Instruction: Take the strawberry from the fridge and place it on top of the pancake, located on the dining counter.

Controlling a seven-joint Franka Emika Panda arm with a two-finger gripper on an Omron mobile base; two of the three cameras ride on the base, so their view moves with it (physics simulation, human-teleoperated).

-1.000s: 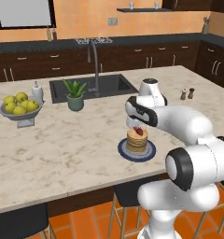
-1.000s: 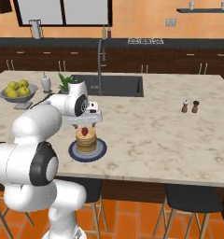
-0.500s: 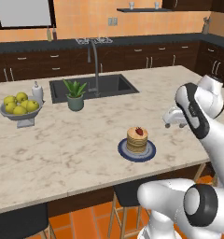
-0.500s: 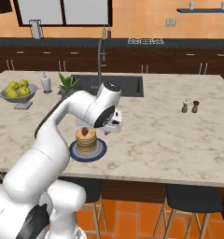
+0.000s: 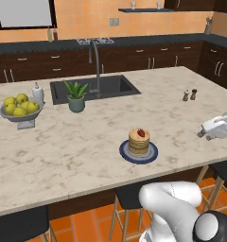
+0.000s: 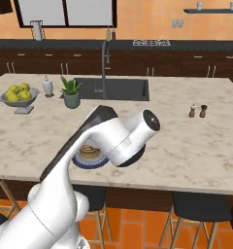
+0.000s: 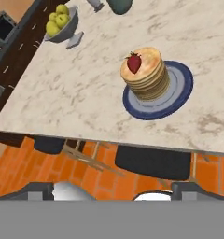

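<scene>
Gripper (image 5: 203, 133): at the right edge of the left base view, out over the counter's near right part, well apart from the plate; jaws spread wide, nothing between them.
Arm: in the right base view its white links and dark elbow joint fill the lower centre, covering part of the plate.
Strawberry (image 7: 134, 62): released, lying on the stack's top, toward its upper-left edge in the hand view; in the left base view a small red dot (image 5: 141, 133) on the stack, centre of the frame.
Pancake (image 7: 147, 73): a short tan stack upright on the plate, upper centre of the hand view; partly hidden behind the arm in the right base view (image 6: 89, 151).
Plate (image 7: 180, 83): dark blue, round, near the counter's front edge.
Counter (image 5: 87, 142): pale marbled top across the middle of both base views, with stools below its near edge.
Sink (image 5: 94, 88): dark, set into the top, upper centre of the left base view, faucet at its near edge.
Plant (image 5: 76, 96): small pot just in front of the sink's left end.
Fruit bowl (image 5: 20, 109): yellow-green fruit, far left of the left base view; upper left of the hand view (image 7: 61, 22).
Shakers (image 5: 189, 94): a pair standing on the top, right of centre.
</scene>
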